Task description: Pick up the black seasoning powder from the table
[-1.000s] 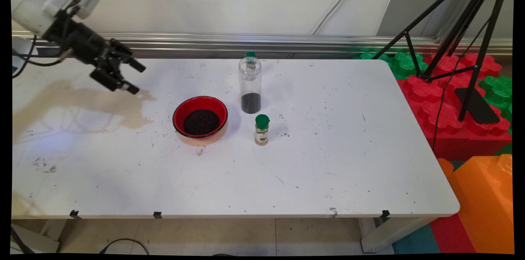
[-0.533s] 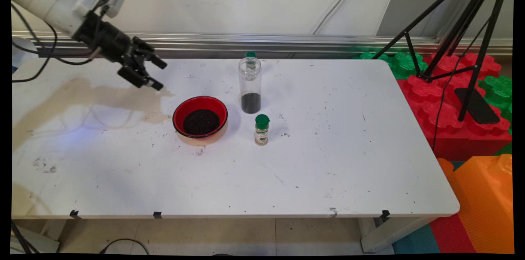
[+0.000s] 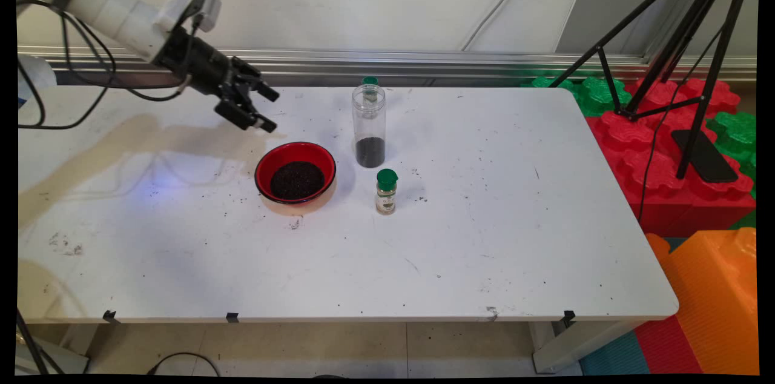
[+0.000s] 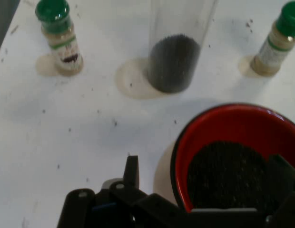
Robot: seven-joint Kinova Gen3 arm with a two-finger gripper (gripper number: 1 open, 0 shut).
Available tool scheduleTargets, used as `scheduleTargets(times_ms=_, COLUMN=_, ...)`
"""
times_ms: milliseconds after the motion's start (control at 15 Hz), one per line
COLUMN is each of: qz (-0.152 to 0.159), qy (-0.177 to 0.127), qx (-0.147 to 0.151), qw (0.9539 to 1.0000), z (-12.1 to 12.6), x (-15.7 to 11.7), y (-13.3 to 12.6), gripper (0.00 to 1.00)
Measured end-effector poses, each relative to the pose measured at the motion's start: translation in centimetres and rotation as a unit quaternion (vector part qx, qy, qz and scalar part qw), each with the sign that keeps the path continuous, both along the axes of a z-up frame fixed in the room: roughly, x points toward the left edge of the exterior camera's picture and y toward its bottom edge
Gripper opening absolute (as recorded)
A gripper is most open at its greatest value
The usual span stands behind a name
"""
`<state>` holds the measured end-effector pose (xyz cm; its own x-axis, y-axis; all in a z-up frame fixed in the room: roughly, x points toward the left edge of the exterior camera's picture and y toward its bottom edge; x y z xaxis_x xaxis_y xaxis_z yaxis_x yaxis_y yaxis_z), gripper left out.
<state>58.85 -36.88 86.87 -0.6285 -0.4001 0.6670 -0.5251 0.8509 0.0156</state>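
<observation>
My black gripper [image 3: 270,111] hangs open and holds nothing, above the table just up-left of a red bowl [image 3: 295,157] of dark grains. In the hand view the bowl [image 4: 233,116] lies close below the gripper [image 4: 204,166], with its left fingertip [image 4: 132,165] over bare table. Right of the bowl stands a tall clear jar [image 3: 369,123] with dark grains at its bottom, also seen straight ahead as the jar [image 4: 175,52]. A small green-capped spice bottle [image 3: 386,191] stands in front of the jar, at the right as the bottle [image 4: 277,42]. A second green-capped bottle [image 3: 370,80] peeks from behind the jar, the left bottle [image 4: 59,40].
The arm's brownish shadow [image 3: 121,142] spreads over the table's left part. Off the right edge stand red, green and orange foam blocks [image 3: 666,172] and a black tripod [image 3: 696,57]. A metal rail [image 3: 454,63] runs along the wall behind the table.
The arm has swung to the right along the table's back, carrying the gripper from the left towards the red bowl. Its fingers stay open. The objects have not moved.
</observation>
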Motion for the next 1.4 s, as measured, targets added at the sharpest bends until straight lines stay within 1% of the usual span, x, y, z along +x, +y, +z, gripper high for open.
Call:
scheduleTargets(times_ms=400, qz=0.000, qy=0.017, qx=-0.013, qw=0.9998, z=-1.7, x=-2.3, y=-1.8, gripper=1.00)
scheduleTargets(times_ms=733, qz=0.002, qy=0.033, qx=-0.023, qw=0.9992, z=-3.6, x=-4.2, y=-3.2, gripper=1.00)
scheduleTargets(times_ms=1067, qz=0.001, qy=0.048, qx=-0.033, qw=0.9983, z=-5.2, x=-5.5, y=-4.1, gripper=1.00)
scheduleTargets(times_ms=1400, qz=-0.001, qy=0.068, qx=-0.049, qw=0.9965, z=-7.0, x=-6.8, y=-4.9, gripper=1.00)
